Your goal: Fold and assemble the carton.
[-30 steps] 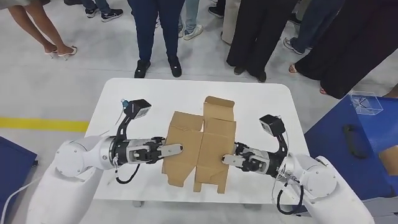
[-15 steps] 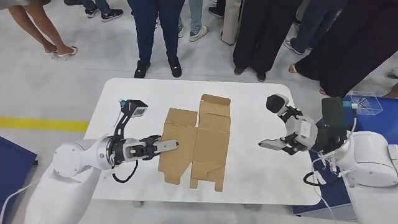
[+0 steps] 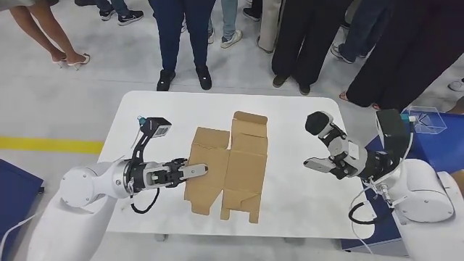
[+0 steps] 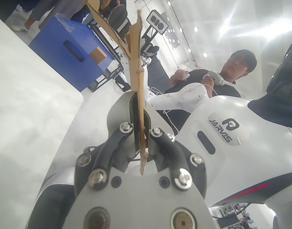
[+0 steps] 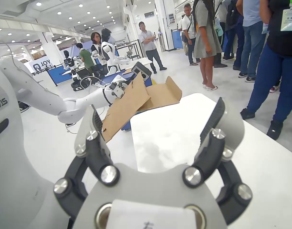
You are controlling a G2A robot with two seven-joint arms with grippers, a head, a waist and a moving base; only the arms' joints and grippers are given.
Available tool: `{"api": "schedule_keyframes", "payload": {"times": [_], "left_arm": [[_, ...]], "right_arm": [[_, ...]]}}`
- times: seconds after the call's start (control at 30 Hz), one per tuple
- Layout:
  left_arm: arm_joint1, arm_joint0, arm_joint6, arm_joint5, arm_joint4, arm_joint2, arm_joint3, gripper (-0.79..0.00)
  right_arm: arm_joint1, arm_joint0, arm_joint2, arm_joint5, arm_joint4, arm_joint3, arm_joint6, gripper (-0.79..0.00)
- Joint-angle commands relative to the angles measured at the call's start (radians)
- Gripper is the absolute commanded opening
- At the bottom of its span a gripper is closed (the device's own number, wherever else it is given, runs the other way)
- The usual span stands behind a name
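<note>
A flattened brown cardboard carton [image 3: 226, 165] lies over the middle of the white table [image 3: 290, 116], flaps spread at both ends. My left gripper [image 3: 194, 171] is shut on the carton's left edge; in the left wrist view the cardboard sheet [image 4: 136, 72] stands edge-on between the closed fingers [image 4: 149, 120]. My right gripper [image 3: 313, 164] hangs open over the table's right side, well apart from the carton. In the right wrist view its fingers [image 5: 213, 117] are spread with nothing between them, and the carton [image 5: 136, 98] shows farther off, held by the other arm.
Several people stand beyond the table's far edge. A blue bin [image 3: 417, 167] with a clear box [image 3: 426, 119] on it sits right of the table. Bare tabletop lies between the carton and the right gripper.
My right gripper let go of the carton's right edge and drew back to the right, now open. The carton settled slightly left. The left gripper kept its hold.
</note>
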Motion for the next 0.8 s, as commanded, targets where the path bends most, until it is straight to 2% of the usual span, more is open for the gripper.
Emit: {"api": "schedule_keyframes", "payload": {"times": [0.0,0.07,0.1,0.23,0.33,0.4,0.53,0.6,0.63,0.7,0.77], "left_arm": [[0.0,0.0,0.0,0.0,0.0,0.0,0.0,-0.785],[0.0,0.0,0.0,0.0,0.0,0.0,0.0,-0.785],[0.0,0.004,0.018,-0.005,0.02,-0.001,-0.009,-0.785],[0.001,0.026,0.048,-0.029,0.057,0.01,-0.036,-0.785],[0.002,0.033,0.047,-0.058,0.082,0.013,-0.047,-0.785],[0.003,0.04,0.041,-0.067,0.08,0.021,-0.055,-0.785],[0.005,0.048,0.038,-0.074,0.084,0.025,-0.063,-0.785],[0.006,0.05,0.037,-0.077,0.089,0.029,-0.065,-0.785],[0.006,0.051,0.038,-0.077,0.093,0.031,-0.065,-0.785],[0.007,0.052,0.042,-0.078,0.098,0.036,-0.067,-0.785],[0.007,0.051,0.043,-0.075,0.101,0.042,-0.068,-0.785]], "right_arm": [[0.0,0.0,0.0,0.0,0.0,0.0,0.0,0.0],[-0.001,-0.01,-0.011,0.016,0.027,0.0,-0.005,0.0],[-0.002,-0.03,-0.042,0.075,0.127,0.005,0.007,0.0],[0.005,0.017,-0.096,0.427,0.628,0.064,0.231,0.0],[0.006,0.087,-0.127,0.666,0.817,0.153,0.331,0.0],[0.004,0.126,-0.158,0.77,0.863,0.193,0.349,0.0],[-0.004,0.172,-0.221,0.871,0.9,0.224,0.374,-0.219],[-0.008,0.188,-0.242,0.874,0.9,0.224,0.374,-0.413],[-0.008,0.194,-0.25,0.864,0.878,0.221,0.373,-0.468],[-0.012,0.199,-0.267,0.849,0.86,0.217,0.365,-0.505],[-0.015,0.204,-0.282,0.833,0.845,0.211,0.366,-0.659]]}}
